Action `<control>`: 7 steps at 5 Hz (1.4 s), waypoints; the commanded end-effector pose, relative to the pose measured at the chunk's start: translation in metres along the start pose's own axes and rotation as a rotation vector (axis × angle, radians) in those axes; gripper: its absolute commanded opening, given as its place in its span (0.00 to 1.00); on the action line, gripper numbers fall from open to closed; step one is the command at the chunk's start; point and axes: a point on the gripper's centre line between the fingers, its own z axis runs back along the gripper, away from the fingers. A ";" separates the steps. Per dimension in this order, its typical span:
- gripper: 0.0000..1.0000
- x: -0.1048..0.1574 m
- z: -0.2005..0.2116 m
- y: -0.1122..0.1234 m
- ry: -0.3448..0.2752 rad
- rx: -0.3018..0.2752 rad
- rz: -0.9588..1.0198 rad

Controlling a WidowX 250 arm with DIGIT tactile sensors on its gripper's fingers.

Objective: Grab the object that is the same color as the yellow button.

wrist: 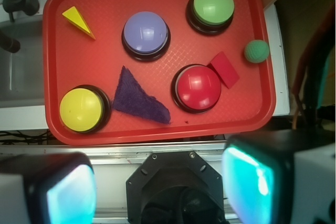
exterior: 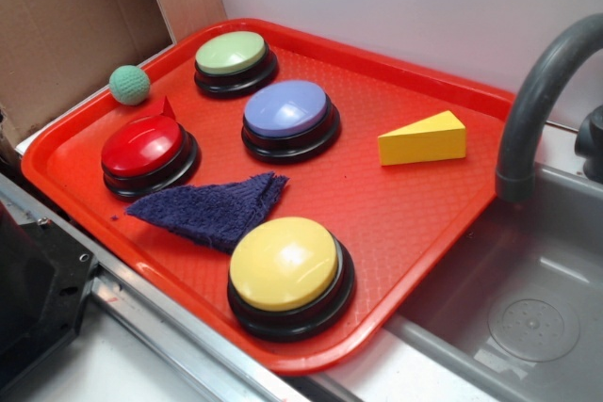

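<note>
Tool (wrist: 160, 190) spread, empty, off the red tray (wrist: 157, 124); yellow wedge (wrist: 77, 20) far ahead-left, beyond yellow button (wrist: 81, 109).

Bright, even light; soft shadows, glossy button glare, blurred wrist-view foreground.

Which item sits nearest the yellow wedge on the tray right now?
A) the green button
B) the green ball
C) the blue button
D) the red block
C: the blue button is the wedge's closest neighbour on the red tray; the green button, red block and green ball lie farther off.
</note>
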 end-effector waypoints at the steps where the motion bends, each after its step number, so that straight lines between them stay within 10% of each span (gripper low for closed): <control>1: 1.00 0.000 0.000 0.000 0.000 0.000 0.000; 4: 1.00 0.120 -0.009 -0.006 0.005 -0.052 0.227; 7: 1.00 0.209 -0.025 -0.153 0.045 0.056 -0.218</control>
